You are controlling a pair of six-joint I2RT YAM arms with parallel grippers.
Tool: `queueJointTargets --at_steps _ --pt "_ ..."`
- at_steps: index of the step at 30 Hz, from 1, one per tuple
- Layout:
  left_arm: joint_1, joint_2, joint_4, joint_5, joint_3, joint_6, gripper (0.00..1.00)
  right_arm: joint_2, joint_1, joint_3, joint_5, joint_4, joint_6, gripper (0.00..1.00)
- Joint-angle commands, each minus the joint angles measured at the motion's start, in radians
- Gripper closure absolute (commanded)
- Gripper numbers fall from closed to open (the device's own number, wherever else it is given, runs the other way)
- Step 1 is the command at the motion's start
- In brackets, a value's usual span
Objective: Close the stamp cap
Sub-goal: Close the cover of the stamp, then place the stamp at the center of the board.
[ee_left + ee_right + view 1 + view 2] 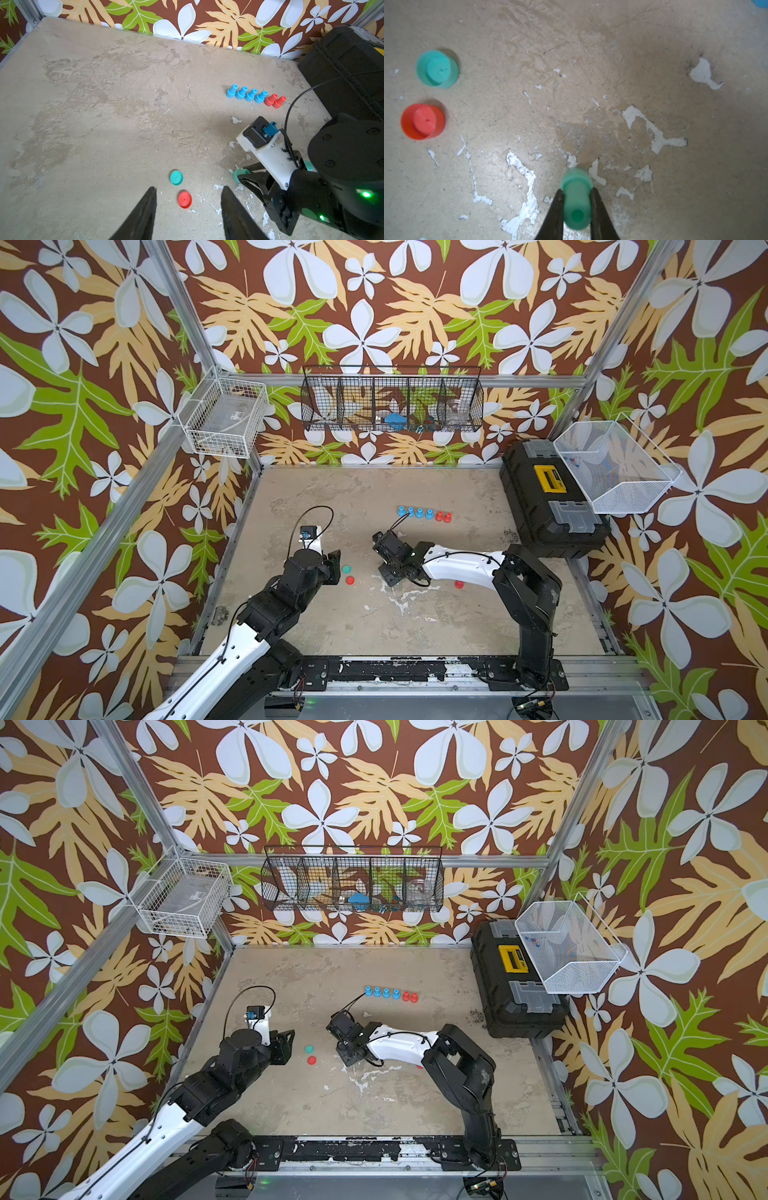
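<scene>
The green stamp [577, 207] is not capped yet. It sits near the middle of the table [332, 497], low over the surface, clamped by its narrow handle in the right gripper [576, 190], whose jaws press on both sides of it. Its wide end points down, toward the table.

The green cap [437, 68] lies open side up on the table, to the left of the stamp and clearly apart from it. The red cap [423, 121] lies just beside it on the near side. The left gripper [189, 187] hovers close to the two caps. Its jaws stand moderately apart with nothing between them, and the red cap lies just ahead of the tips.

So the stamp is in hand, but the matching cap has not been picked up. Left to do, as I judge it: take the green cap, line it up with the stamp's wide end, and press it on.

Farther back stands a row of capped stamps, four blue stamps [414, 512] and two red stamps [443, 516]. A small red piece [459, 584] lies by the right arm.
</scene>
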Motion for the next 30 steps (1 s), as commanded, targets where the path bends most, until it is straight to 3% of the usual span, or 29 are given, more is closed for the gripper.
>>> queueJointTargets --at_steps 1,23,30 --pt "0.001 -0.002 0.012 -0.001 -0.003 0.005 0.48 0.030 -0.001 -0.014 -0.032 -0.119 -0.013 0.84" --pt "0.001 -0.001 0.011 -0.004 -0.003 0.003 0.48 -0.020 -0.010 0.003 -0.012 -0.139 -0.017 0.84" --pt "0.001 -0.005 0.011 -0.004 -0.002 0.003 0.48 -0.084 -0.063 0.024 -0.072 -0.144 -0.034 0.84"
